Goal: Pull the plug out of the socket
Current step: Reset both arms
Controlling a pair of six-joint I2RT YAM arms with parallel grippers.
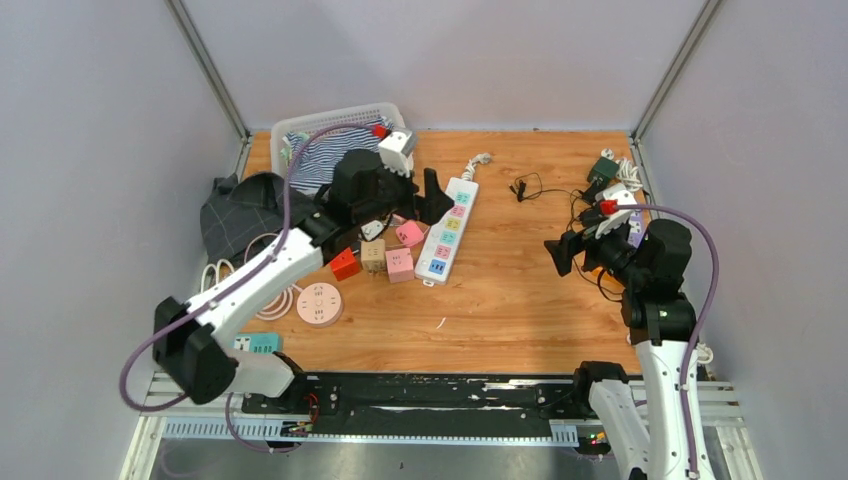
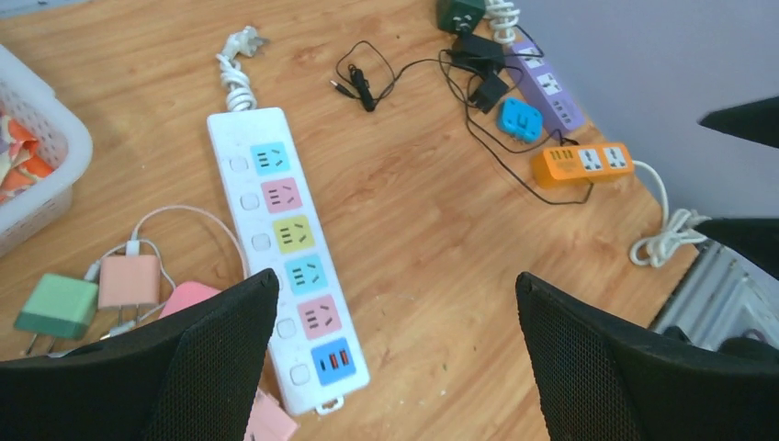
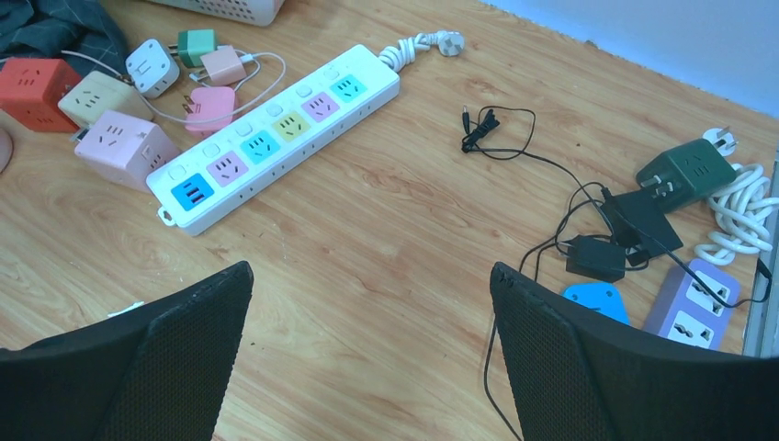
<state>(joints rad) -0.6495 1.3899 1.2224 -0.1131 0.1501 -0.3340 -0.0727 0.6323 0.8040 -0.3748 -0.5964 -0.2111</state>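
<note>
A white power strip [image 1: 448, 230] with coloured sockets lies mid-table; all its sockets show empty in the left wrist view [image 2: 285, 257] and right wrist view [image 3: 276, 142]. At the right, a purple strip [image 3: 694, 308], an orange strip [image 2: 583, 163], a blue adapter [image 3: 595, 301] and black adapters [image 3: 595, 257] with thin cables lie in a cluster. I cannot tell which plug sits in a socket. My left gripper [image 2: 395, 278] is open and empty beside the white strip's far half, at its left. My right gripper [image 3: 369, 269] is open and empty over bare wood left of the cluster.
A white basket [image 1: 340, 115] with striped cloth stands at the back left. Dark cloth [image 1: 240, 215], several cube sockets [image 1: 400, 265], small chargers [image 3: 216, 69] and a round pink socket [image 1: 319, 303] lie left of the white strip. A dark green cube [image 3: 687, 170] and white coiled cord [image 3: 744, 211] sit far right.
</note>
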